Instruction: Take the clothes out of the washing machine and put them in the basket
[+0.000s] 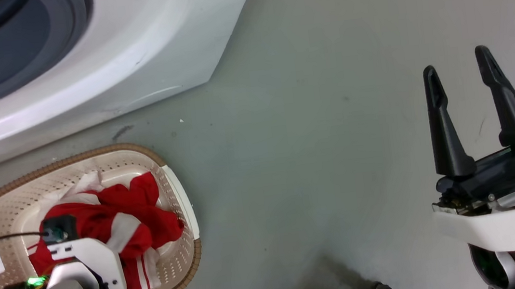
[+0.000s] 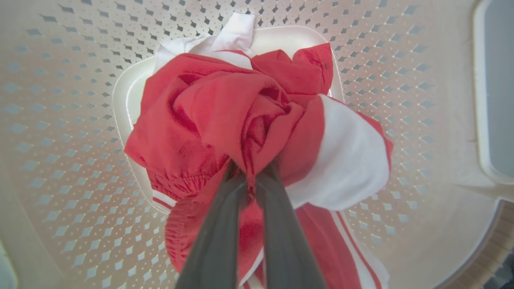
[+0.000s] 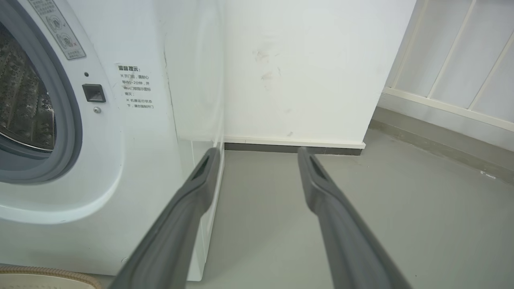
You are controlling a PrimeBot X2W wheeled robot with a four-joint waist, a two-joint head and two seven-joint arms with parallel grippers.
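The red clothes [image 1: 125, 217] with white stripes lie bunched inside the cream basket [image 1: 172, 183] on the floor in front of the washing machine [image 1: 131, 57]. In the left wrist view my left gripper [image 2: 251, 168] is shut on a fold of the red clothes [image 2: 225, 112], low inside the basket. In the head view the left wrist hides its fingers. My right gripper [image 1: 456, 61] stands open over bare floor at the right, holding nothing. The right wrist view shows the right gripper [image 3: 257, 154] open beside the washing machine [image 3: 132, 160], whose steel drum [image 3: 24, 104] shows through the porthole.
Grey floor [image 1: 324, 132] spreads to the right of the basket and machine. A white wall with a dark skirting [image 3: 289, 146] stands behind the machine. A pale slatted panel [image 3: 461, 72] runs along the far right. The basket's brown rim [image 3: 48, 273] shows at the bottom left of the right wrist view.
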